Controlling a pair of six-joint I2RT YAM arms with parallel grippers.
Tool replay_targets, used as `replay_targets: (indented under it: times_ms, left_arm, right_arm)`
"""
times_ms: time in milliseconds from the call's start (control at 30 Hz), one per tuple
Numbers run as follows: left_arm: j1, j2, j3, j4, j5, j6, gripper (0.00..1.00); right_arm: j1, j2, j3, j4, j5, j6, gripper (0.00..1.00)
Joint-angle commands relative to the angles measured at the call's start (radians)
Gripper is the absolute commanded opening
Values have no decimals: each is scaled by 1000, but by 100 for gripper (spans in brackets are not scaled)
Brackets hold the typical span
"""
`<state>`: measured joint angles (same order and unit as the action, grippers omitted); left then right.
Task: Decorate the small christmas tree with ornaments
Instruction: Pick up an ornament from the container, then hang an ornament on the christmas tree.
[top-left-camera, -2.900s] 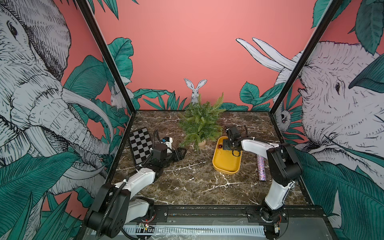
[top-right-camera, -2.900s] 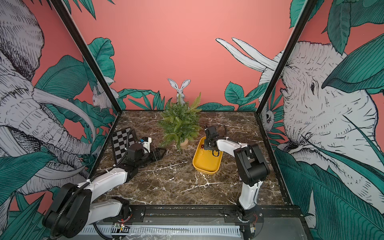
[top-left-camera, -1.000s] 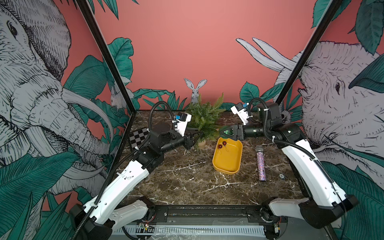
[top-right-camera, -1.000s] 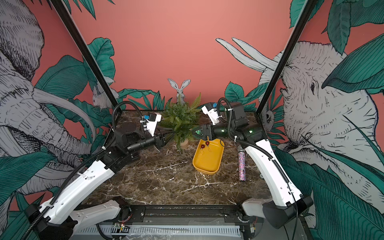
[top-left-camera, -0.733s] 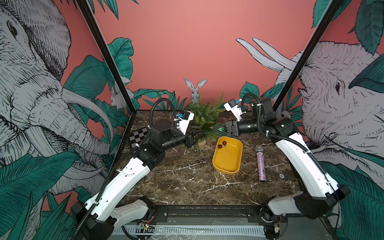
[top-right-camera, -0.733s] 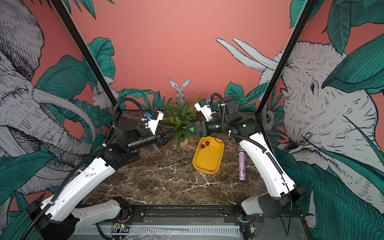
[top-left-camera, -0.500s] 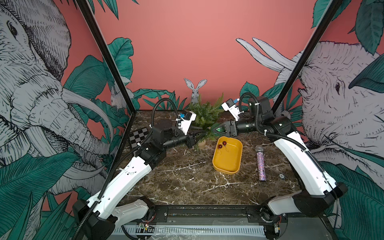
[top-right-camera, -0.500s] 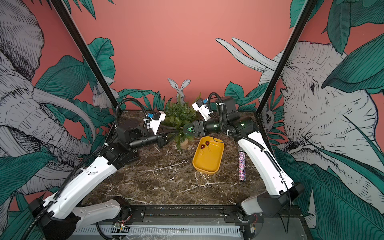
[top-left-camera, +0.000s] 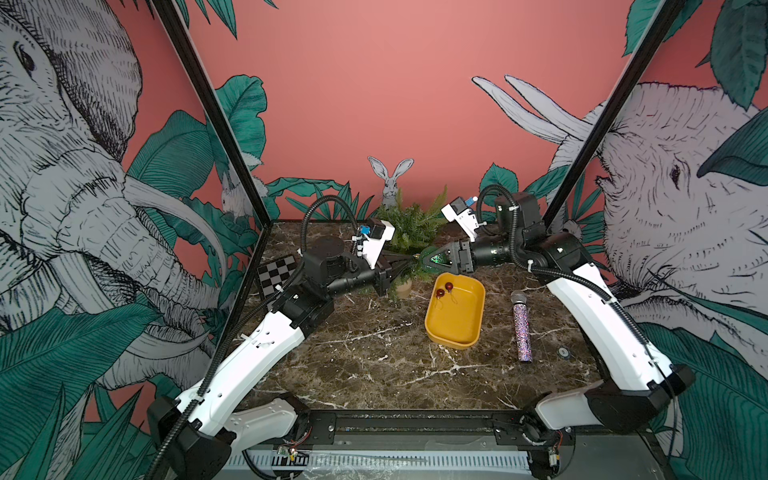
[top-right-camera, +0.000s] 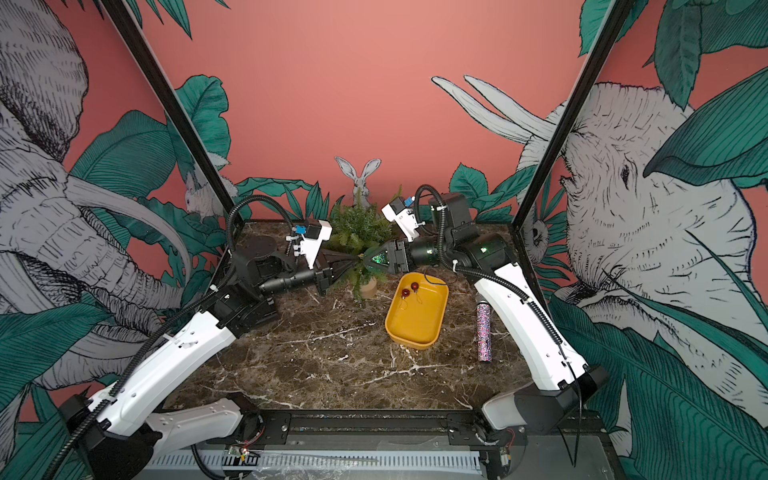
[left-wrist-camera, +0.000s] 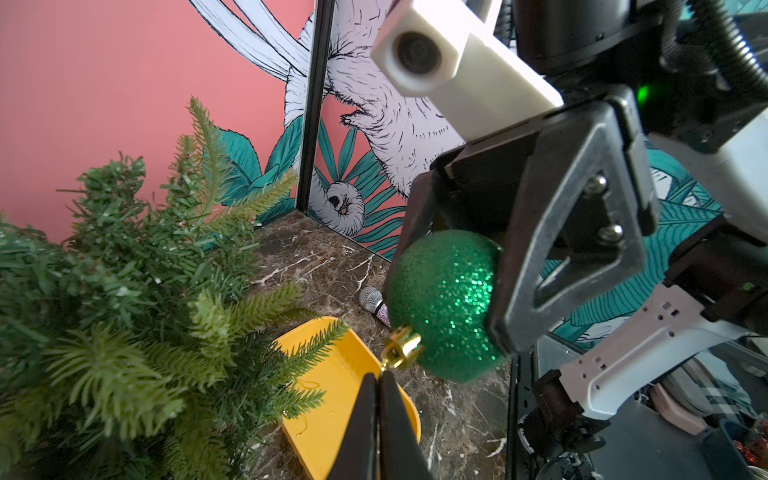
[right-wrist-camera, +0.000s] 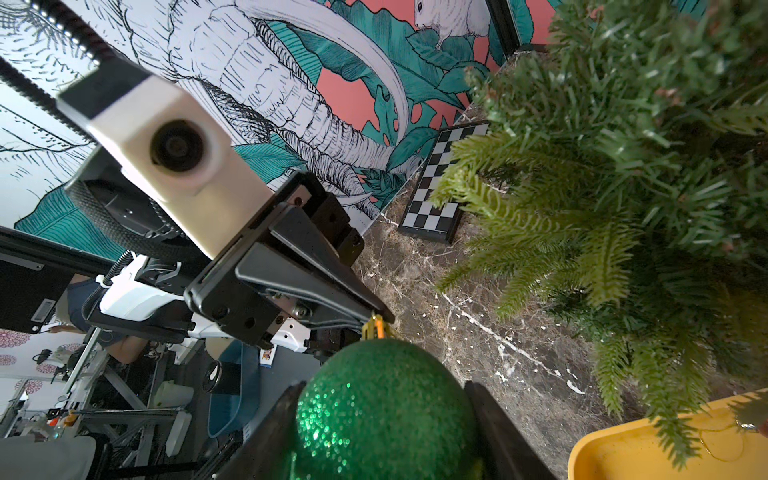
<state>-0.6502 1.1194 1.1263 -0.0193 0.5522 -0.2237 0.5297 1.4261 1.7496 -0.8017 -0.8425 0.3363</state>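
Observation:
The small christmas tree (top-left-camera: 409, 226) stands in its tan pot (top-left-camera: 403, 286) at the back middle, also in a top view (top-right-camera: 357, 228). My right gripper (top-left-camera: 428, 257) is shut on the glittery green ball (top-left-camera: 434, 258) and holds it in the air in front of the tree. The ball (right-wrist-camera: 382, 411) sits between both fingers. My left gripper (left-wrist-camera: 379, 376) meets it from the other side. Its jaws are pressed together on the string loop, just below the ball's gold cap (left-wrist-camera: 401, 347). Two small red balls (top-left-camera: 449, 286) lie in the yellow tray (top-left-camera: 455, 332).
A glittery purple-silver microphone stick (top-left-camera: 521, 328) lies right of the tray. A checkerboard (top-left-camera: 276, 274) lies flat near the left wall. The tree's lower branches (left-wrist-camera: 291, 357) stay clear of the tray's far end. Both arms reach in above the marble table (top-left-camera: 374, 365).
My right arm carried the green ball left and up to the tree's front. My left gripper moved in to the ball's cap and closed its jaws there.

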Motion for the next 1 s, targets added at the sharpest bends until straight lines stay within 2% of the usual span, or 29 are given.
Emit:
replay_targets:
  times_ms: [0, 500, 967]
  left_arm:
    - [-3, -8, 3, 31, 15, 4, 0]
    - [-3, -42, 41, -89, -156, 94, 0]
    - [23, 15, 110, -110, -195, 99, 0]
  right_arm:
    - [4, -1, 21, 46, -15, 7, 46]
    - [3, 39, 70, 99, 46, 46, 46]
    - [1, 107, 143, 102, 78, 57, 45]
